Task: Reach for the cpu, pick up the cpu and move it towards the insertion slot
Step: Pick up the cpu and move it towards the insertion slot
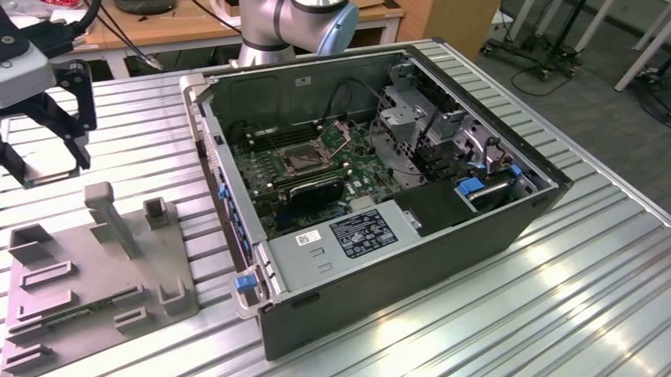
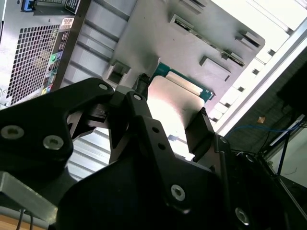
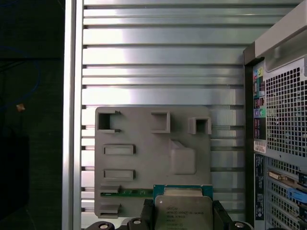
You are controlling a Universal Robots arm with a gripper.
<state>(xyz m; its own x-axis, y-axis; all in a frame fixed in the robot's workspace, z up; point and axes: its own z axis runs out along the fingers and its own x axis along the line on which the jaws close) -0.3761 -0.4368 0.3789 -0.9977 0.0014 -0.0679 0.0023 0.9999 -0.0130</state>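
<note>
The cpu (image 3: 183, 214) is a thin square chip with a silvery face and a green rim. My gripper (image 3: 183, 216) is shut on it, one black finger on each side. In the second wrist view the cpu (image 2: 173, 103) hangs between the fingers (image 2: 204, 125), lifted above the grey fixture plate (image 2: 158, 33). In the exterior view my gripper (image 1: 47, 162) hovers at the exterior view's left, above the far end of that plate (image 1: 94, 267). The insertion slot (image 1: 298, 161), a dark square socket with a metal frame, lies on the board inside the open computer case (image 1: 419, 259), well to the exterior view's right of my gripper.
The fixture plate carries several upright blocks (image 1: 110, 212) and shallow pockets. The case's raised wall (image 1: 210, 149) stands between my gripper and the socket. Cables and a drive cage (image 1: 414, 118) crowd the case's far side. The ribbed metal table (image 1: 587, 298) extends around it.
</note>
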